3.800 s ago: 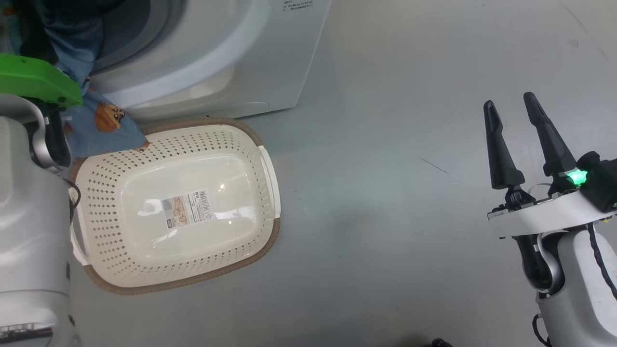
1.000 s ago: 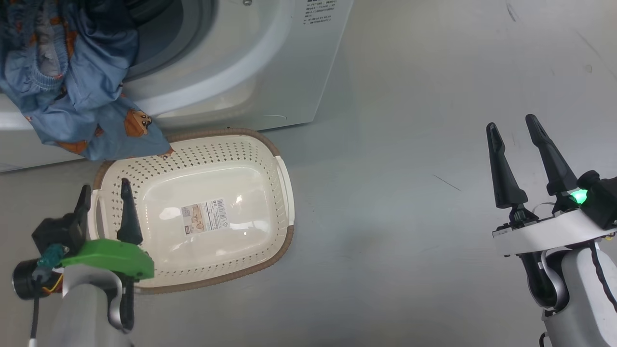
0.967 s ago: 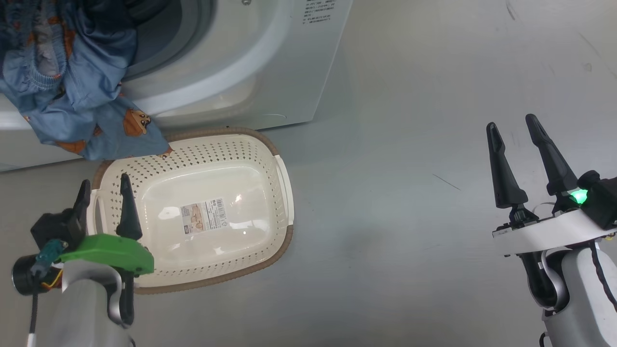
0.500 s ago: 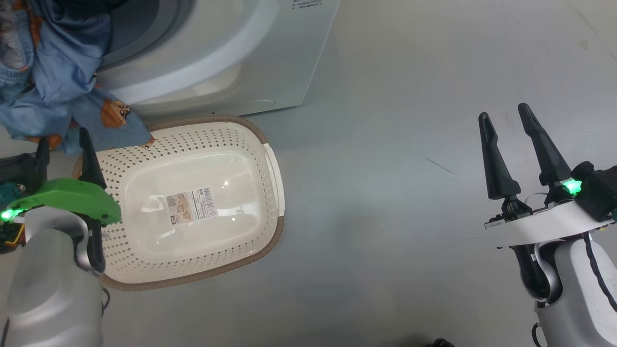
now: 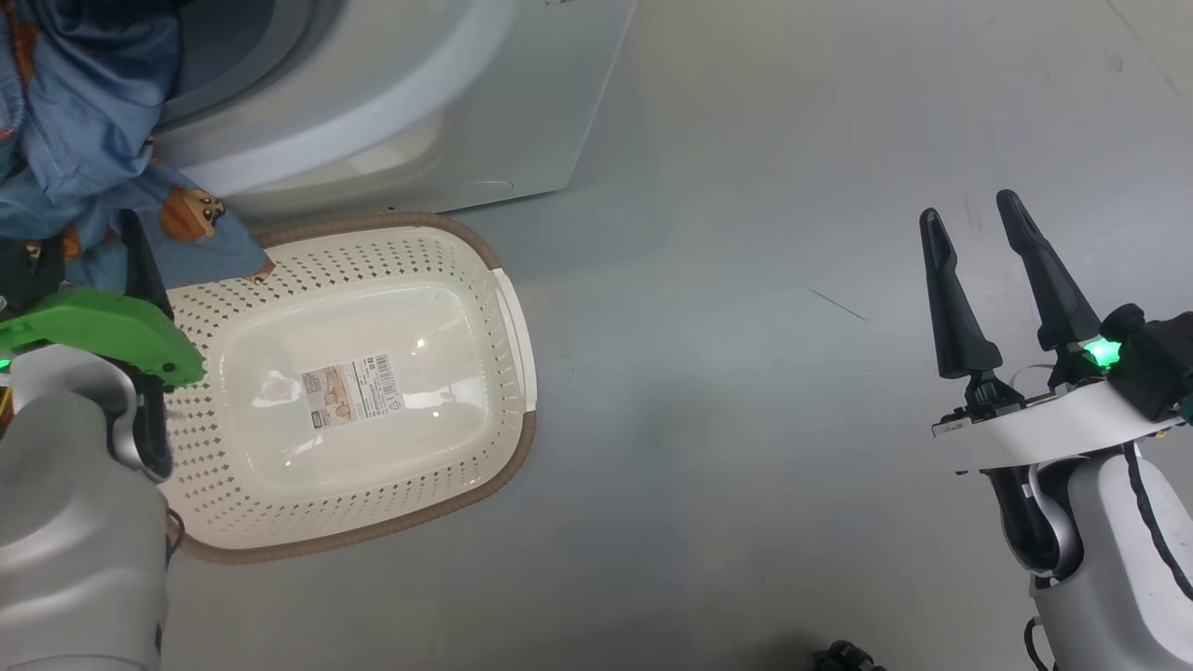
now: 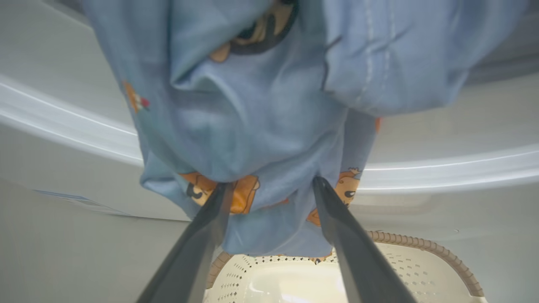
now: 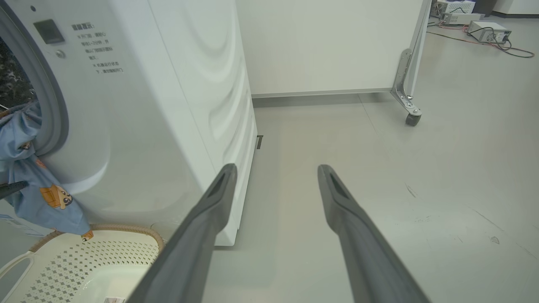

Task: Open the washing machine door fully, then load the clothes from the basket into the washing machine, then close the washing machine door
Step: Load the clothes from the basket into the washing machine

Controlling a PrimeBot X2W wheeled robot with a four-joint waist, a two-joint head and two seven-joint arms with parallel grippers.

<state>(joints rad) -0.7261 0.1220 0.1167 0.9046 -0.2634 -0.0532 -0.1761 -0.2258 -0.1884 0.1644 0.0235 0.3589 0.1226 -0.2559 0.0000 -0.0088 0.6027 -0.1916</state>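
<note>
Left end effector point(image 6: 270, 183) moved from basket point(image 5: 419, 221) side to hanging clothes point(image 6: 261, 126) lower edge.

left gripper point(image 6: 270, 184) spread wide, both dark fingers pointing up at the clothes point(image 6: 261, 126), blue fabric with orange figures hanging down the white front of the washing machine point(image 6: 63, 109). tips sit right at the lowest folds, possibly touching, hard to say. below, the basket point(image 6: 421, 245), hem dangling just over its rim.
</note>
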